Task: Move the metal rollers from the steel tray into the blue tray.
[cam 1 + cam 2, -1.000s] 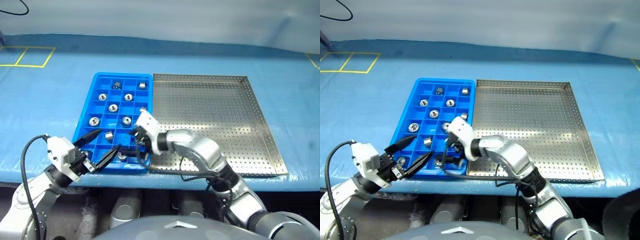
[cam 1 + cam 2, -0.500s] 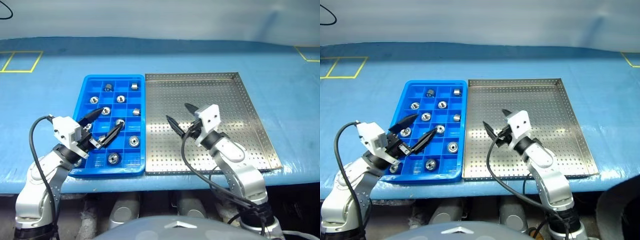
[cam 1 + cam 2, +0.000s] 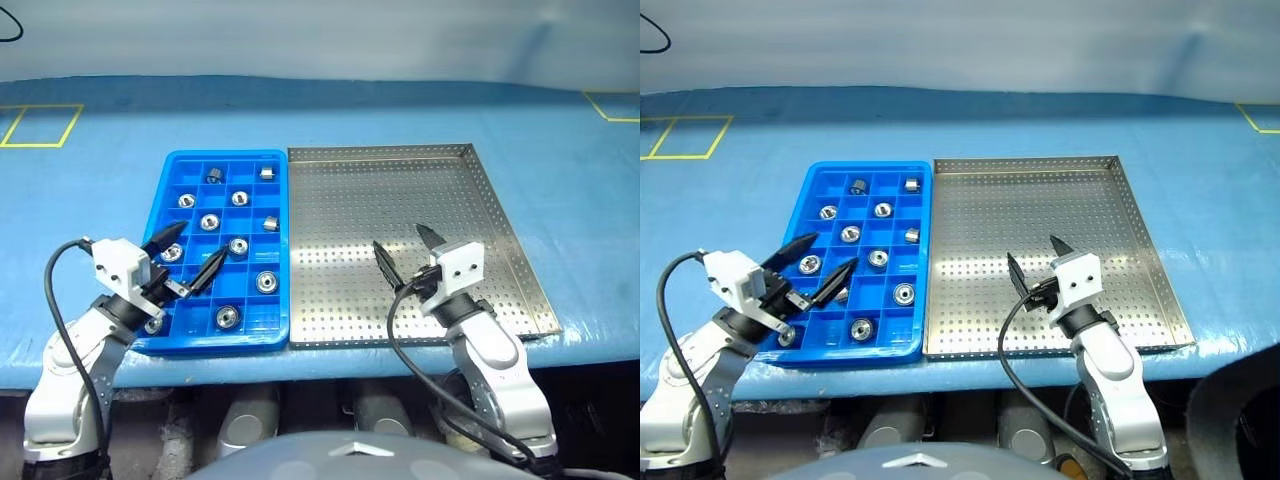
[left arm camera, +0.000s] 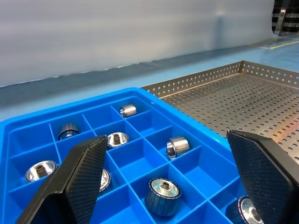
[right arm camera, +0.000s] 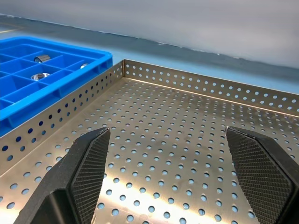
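Rollers (image 3: 238, 245) in tray (image 3: 174, 338) left of steel tray (image 3: 480, 180)

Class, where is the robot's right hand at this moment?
In the left eye view, the right hand hovers open and empty above the near part of the perforated steel tray, right of the blue gridded plastic tray.

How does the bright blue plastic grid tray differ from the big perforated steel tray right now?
The blue plastic grid tray is split into small square cells; the perforated steel tray has one open dotted floor. The blue tray holds the shiny metal rollers; the steel tray holds none. The blue tray is narrower. Both are rectangular and lie side by side.
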Controlling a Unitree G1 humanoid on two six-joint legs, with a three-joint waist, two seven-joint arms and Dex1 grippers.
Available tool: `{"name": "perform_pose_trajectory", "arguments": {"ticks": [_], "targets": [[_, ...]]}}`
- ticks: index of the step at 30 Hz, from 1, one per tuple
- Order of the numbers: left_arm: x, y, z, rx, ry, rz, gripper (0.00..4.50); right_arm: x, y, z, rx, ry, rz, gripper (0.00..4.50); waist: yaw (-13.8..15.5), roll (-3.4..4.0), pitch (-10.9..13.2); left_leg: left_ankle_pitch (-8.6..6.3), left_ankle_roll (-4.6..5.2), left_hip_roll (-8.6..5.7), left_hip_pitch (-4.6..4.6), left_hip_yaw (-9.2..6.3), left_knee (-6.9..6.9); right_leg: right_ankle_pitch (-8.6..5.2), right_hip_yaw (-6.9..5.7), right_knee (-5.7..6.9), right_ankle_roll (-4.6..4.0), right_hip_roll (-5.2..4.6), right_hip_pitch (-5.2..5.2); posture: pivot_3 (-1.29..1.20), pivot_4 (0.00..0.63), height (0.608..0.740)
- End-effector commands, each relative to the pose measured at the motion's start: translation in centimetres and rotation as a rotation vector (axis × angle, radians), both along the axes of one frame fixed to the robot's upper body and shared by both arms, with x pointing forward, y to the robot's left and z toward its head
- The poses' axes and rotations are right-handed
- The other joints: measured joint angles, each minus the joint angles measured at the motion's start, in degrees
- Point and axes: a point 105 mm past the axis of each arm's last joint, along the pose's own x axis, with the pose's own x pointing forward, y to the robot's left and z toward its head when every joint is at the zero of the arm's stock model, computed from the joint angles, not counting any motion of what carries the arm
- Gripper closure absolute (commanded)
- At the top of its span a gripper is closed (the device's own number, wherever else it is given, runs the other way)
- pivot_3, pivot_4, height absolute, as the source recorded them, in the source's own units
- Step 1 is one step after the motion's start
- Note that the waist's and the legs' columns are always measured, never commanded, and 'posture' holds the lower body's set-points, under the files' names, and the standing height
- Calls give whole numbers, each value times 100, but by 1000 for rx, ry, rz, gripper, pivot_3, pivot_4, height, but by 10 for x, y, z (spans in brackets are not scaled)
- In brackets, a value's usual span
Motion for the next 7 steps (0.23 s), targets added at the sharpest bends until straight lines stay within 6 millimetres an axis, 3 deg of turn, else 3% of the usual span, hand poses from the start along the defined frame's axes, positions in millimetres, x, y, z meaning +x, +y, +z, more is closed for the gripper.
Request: {"name": "perform_pose_trajectory", "arguments": {"ticks": [1,7], "targets": [[-2,-3,6,4,-32,-18,0,-3,2,13,-5,-46,15,323,6,0,0,0,0,0,0,0,0,0,0,0,0,0,0,66,150,740],[-2,-6,6,-2,-27,-26,0,-3,7,15,4,-46,40,323,6,0,0,0,1,0,0,0,1,0,1,0,0,-1,1,71,150,740]]}}
